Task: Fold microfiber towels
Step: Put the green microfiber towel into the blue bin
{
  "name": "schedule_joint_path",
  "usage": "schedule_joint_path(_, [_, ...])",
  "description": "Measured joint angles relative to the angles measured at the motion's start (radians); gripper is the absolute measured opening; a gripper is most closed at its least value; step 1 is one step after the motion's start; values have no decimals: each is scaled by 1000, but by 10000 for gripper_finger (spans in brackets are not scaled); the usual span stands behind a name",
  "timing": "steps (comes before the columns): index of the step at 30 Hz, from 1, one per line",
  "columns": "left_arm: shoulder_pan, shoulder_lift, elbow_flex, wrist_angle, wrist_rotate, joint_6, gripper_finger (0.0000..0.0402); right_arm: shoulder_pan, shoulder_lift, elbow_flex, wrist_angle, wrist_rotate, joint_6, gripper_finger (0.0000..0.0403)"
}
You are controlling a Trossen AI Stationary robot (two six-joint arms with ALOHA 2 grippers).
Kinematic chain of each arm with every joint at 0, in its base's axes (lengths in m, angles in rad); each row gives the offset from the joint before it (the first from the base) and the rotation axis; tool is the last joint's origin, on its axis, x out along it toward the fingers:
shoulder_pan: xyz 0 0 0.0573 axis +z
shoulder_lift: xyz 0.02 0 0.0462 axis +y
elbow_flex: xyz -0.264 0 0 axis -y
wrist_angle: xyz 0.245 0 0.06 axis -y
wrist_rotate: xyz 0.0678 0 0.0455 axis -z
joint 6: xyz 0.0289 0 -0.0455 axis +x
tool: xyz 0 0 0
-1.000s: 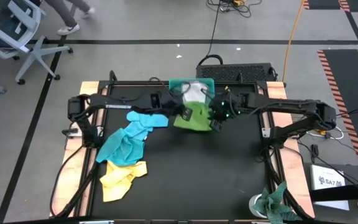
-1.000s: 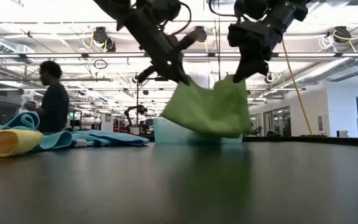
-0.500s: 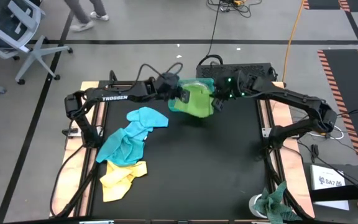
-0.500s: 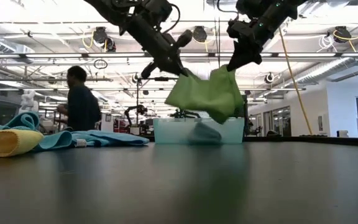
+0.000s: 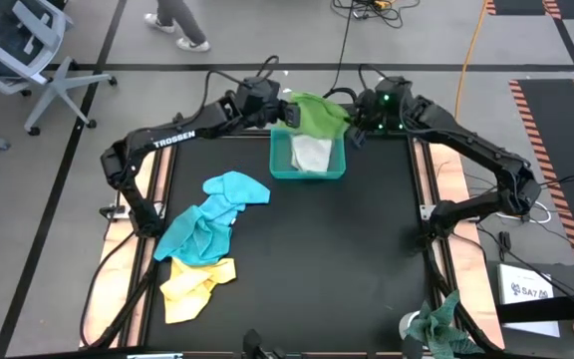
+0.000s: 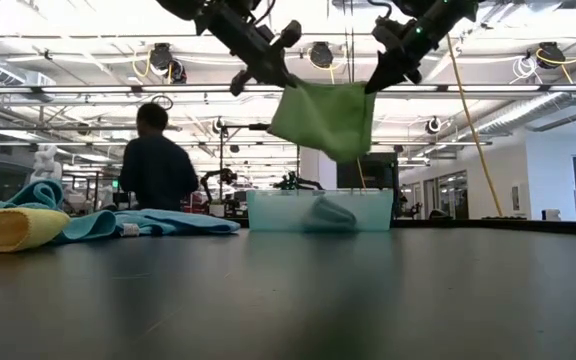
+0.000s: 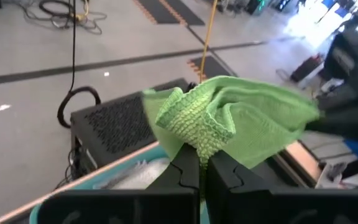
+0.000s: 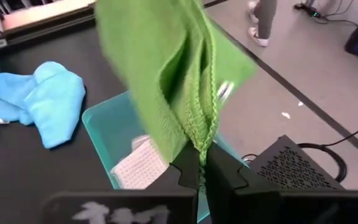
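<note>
lime green towel (image 5: 317, 113) stretched mid-air top center, pinched by left gripper (image 5: 286, 108) and right gripper (image 5: 352, 128), above teal tray (image 5: 308, 175)

You can read one word clearly in the high view: "TROSSEN", in white capitals along the left arm's link (image 5: 172, 141), left of centre in the upper half of the frame. At the lower right edge of that same view, a white box (image 5: 528, 290) beside the table carries dark print that looks like "BA7", though you cannot make it out with certainty. You will find no legible text in the low view or in either wrist view.
</note>
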Motion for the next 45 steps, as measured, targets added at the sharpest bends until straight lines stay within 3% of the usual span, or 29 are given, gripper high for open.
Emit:
schedule_joint_path(16, [-2, 137, -16, -69, 47, -50, 1, -21, 96, -44, -56, -40, 29, 0])
schedule_joint_path(22, [5, 152, -23, -178, 42, -53, 1, -5, 131, -162, 11, -65, 30, 0])
schedule_joint_path(35, [5, 182, -129, -140, 30, -98, 15, -6, 133, -250, 149, -87, 75, 1])
schedule_joint_path(41, [0, 182, -129, -82, -82, 5, 47, -6, 132, -251, 202, -29, 77, 35])
schedule_joint_path(45, [3, 182, -129, -31, -80, 67, 80, -9, 132, -251, 203, 25, 73, 70])
